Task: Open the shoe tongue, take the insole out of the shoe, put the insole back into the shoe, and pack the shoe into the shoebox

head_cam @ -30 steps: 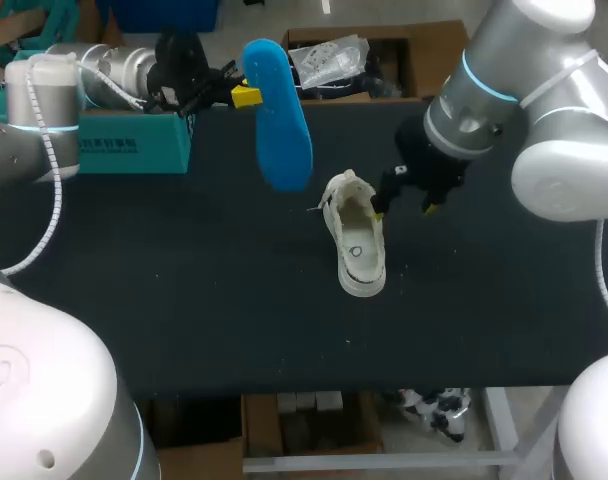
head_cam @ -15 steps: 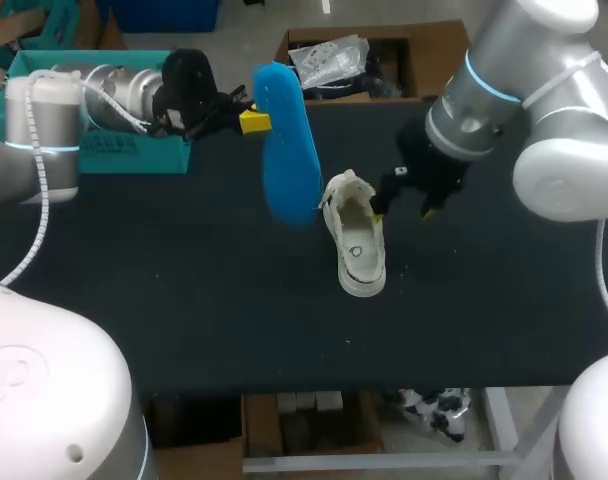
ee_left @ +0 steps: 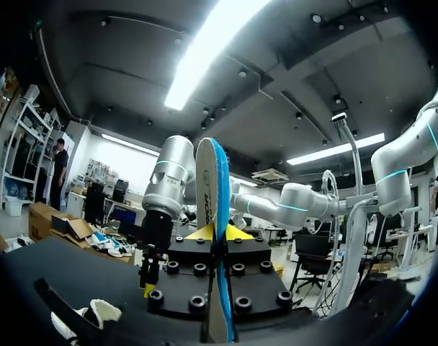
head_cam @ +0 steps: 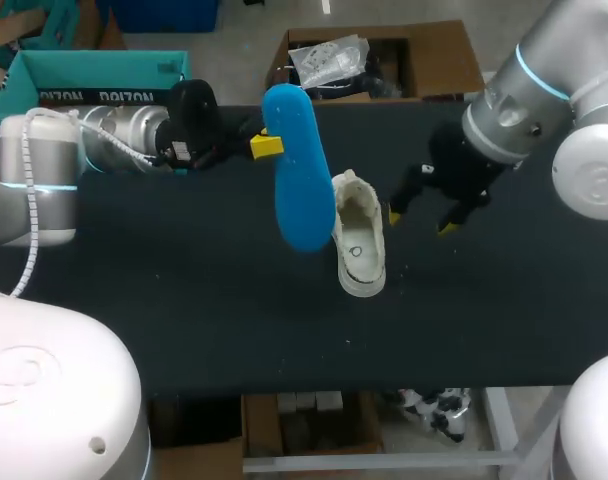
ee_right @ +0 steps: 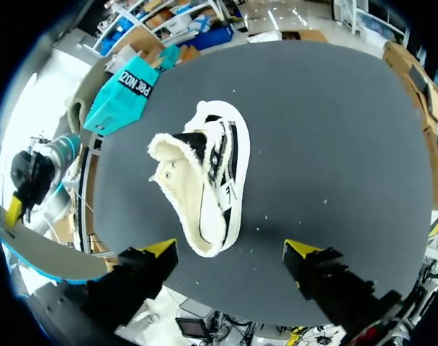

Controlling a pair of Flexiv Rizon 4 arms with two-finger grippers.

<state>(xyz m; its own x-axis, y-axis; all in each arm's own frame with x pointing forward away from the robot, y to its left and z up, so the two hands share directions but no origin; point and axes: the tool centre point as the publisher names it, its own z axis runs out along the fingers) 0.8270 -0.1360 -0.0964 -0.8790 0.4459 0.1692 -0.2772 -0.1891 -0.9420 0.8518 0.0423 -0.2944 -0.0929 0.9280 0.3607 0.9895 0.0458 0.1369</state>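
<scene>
Your left gripper (head_cam: pixel 267 146) pinches blue insole (head_cam: pixel 299 170) over black table (head_cam: pixel 184 300); white shoe (head_cam: pixel 358 240) lies there; right gripper (head_cam: pixel 421 215) near it, fingers wide.

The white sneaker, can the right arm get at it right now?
Probably yes. The right gripper hangs open beside the sneaker, nothing between them; the left gripper holds the blue insole on the sneaker's other side.
</scene>
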